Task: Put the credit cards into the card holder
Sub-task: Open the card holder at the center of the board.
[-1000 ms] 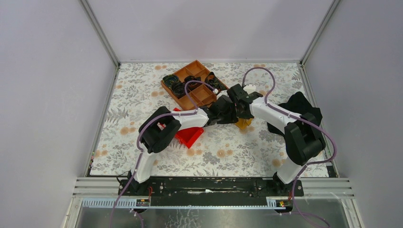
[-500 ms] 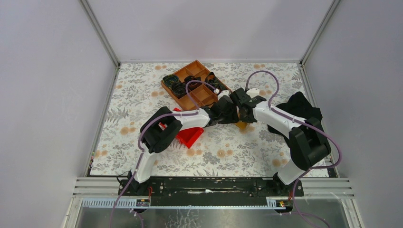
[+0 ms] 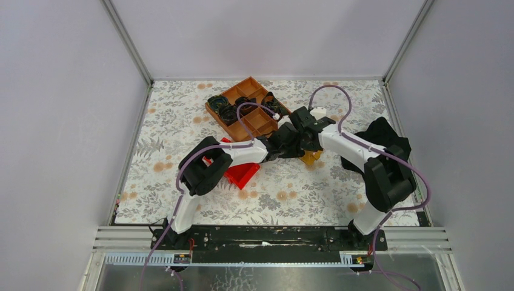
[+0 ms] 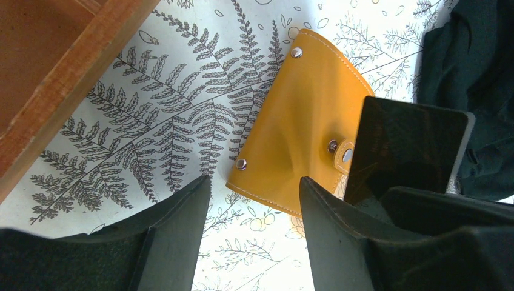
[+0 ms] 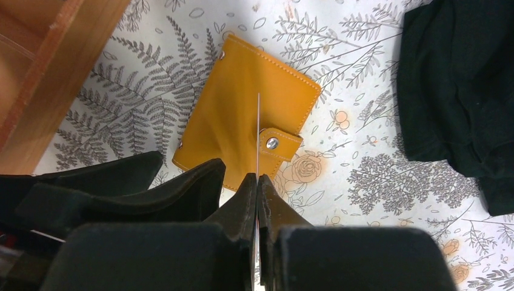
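Note:
The card holder (image 5: 242, 121) is a yellow-orange wallet lying closed on the floral cloth, its snap tab unfastened. It also shows in the left wrist view (image 4: 303, 121) and in the top view (image 3: 311, 158). My right gripper (image 5: 257, 177) is shut on a credit card (image 5: 258, 121), seen edge-on and upright just above the wallet near the tab. In the left wrist view the card (image 4: 412, 145) shows a dark glossy face. My left gripper (image 4: 253, 182) is open and empty, low at the wallet's near edge, right beside the right gripper (image 3: 305, 138). No other cards show.
An orange-brown compartment tray (image 3: 245, 109) with dark coiled things stands at the back left; its wall (image 4: 66, 91) is close to the left gripper (image 3: 286, 144). A red bin (image 3: 239, 173) sits under the left arm. A black cloth (image 5: 460, 91) lies right of the wallet.
The right gripper swung a little to the right and back, and is over the wallet again with the card. The left arm and the wallet have not moved.

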